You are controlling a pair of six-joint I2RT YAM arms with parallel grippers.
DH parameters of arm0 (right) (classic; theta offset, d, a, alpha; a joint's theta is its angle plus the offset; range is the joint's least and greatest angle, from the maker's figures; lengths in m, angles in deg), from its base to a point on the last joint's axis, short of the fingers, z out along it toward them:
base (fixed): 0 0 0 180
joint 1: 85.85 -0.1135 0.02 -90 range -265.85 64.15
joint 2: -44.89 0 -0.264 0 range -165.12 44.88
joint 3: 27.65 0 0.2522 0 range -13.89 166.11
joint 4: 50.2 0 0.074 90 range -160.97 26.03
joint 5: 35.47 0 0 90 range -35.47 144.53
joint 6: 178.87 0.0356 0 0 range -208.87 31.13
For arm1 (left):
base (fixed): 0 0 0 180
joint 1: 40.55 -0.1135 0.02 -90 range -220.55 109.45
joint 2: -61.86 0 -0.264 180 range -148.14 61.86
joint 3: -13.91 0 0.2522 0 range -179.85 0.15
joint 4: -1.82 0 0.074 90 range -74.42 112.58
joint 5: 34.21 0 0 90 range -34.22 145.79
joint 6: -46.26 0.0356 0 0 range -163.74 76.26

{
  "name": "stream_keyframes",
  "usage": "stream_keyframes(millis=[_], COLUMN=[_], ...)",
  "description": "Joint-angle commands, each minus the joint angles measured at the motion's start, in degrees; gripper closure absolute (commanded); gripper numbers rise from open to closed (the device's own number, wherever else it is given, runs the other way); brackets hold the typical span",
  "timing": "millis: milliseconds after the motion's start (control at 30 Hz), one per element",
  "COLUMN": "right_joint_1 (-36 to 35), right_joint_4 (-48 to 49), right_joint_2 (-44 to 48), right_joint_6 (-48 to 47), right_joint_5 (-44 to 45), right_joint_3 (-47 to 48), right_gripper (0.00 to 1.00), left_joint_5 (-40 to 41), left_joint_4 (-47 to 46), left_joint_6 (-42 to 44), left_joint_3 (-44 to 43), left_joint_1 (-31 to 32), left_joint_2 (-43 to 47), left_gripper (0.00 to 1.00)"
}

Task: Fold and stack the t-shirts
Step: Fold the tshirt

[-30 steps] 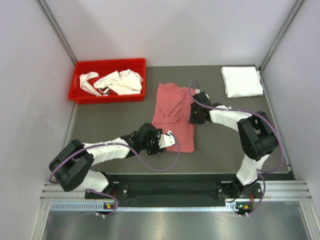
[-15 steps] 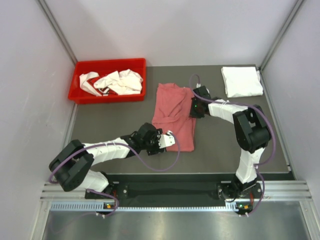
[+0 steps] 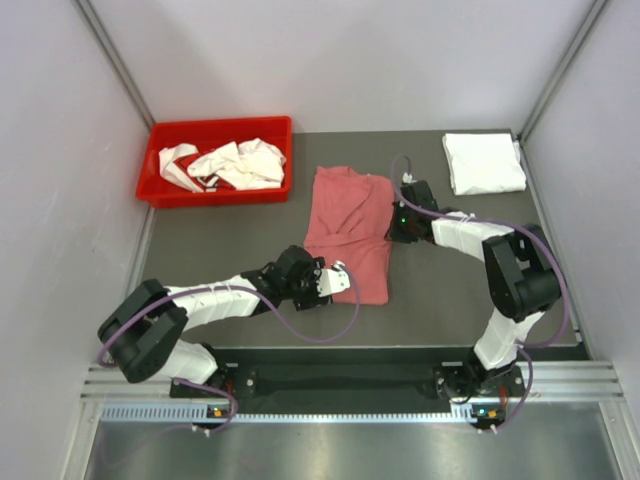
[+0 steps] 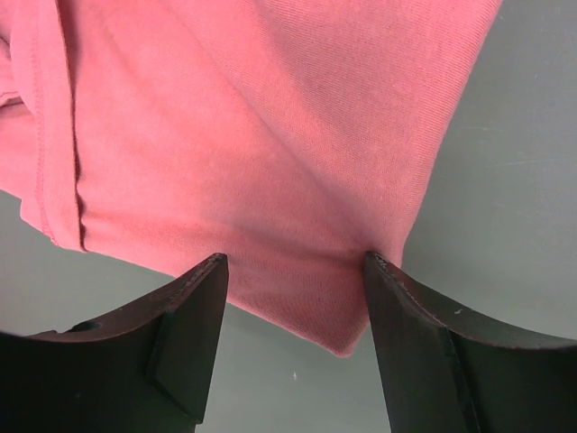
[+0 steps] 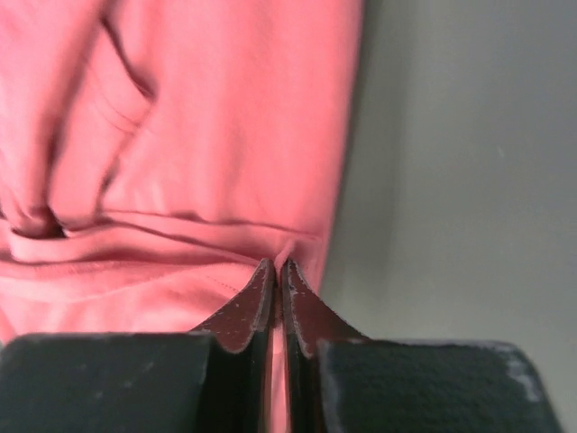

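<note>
The pink-red t-shirt (image 3: pixel 345 235) lies flat in the middle of the desk (image 3: pixel 250 250), folded lengthwise into a narrow strip running far to near. Its far half is creased and bunched, and its near corner is smooth (a stitched hem shows along one edge). A white t-shirt (image 3: pixel 483 163) sits neatly folded square at the far right corner. More white t-shirts (image 3: pixel 235 165) lie crumpled together in the red bin (image 3: pixel 215 125), far left.

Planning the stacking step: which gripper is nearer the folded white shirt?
Right. The right gripper, pinching the pink shirt at its right edge, is left of the folded white shirt; the left gripper is farther left, at the pink shirt's near corner.
</note>
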Motion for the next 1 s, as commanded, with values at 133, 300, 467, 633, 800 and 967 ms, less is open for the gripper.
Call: stream_keyframes(millis=[133, 300, 467, 633, 800, 967], right_joint_1=[2.0, 2.1, 2.0, -1.0, -10.5, -15.8], right_joint_4=[0.4, -4.7, -8.7, -8.5, -7.1, -6.6], right_joint_2=[0.8, 1.7, 8.0, 18.0, 24.9, 29.5], right_joint_6=[-3.3, -6.8, -7.7, -3.2, 3.6, 11.2], right_joint_5=[1.4, 5.3, 7.4, 7.2, 9.2, 10.5], right_joint_3=[0.4, 5.7, 6.4, -2.3, -9.4, -15.0], right_gripper=[0.68, 0.49, 0.43, 0.43, 0.44, 0.43], left_joint_5=[-0.6, -7.2, -13.9, -5.4, 2.5, 6.5], left_joint_4=[12.8, 17.6, 18.9, 8.1, -3.4, -10.5], left_joint_6=[-0.5, -2.9, -5.4, -7.5, -4.2, -3.9], left_joint_3=[-0.7, -7.3, -12.4, -12.9, -12.6, -12.5], left_joint_1=[-0.2, -1.8, -7.9, -12.1, -12.8, -12.8], left_joint_2=[1.7, 5.0, 7.0, 1.1, -5.4, -8.2], left_gripper=[0.29, 0.25, 0.07, 0.22, 0.26, 0.29])
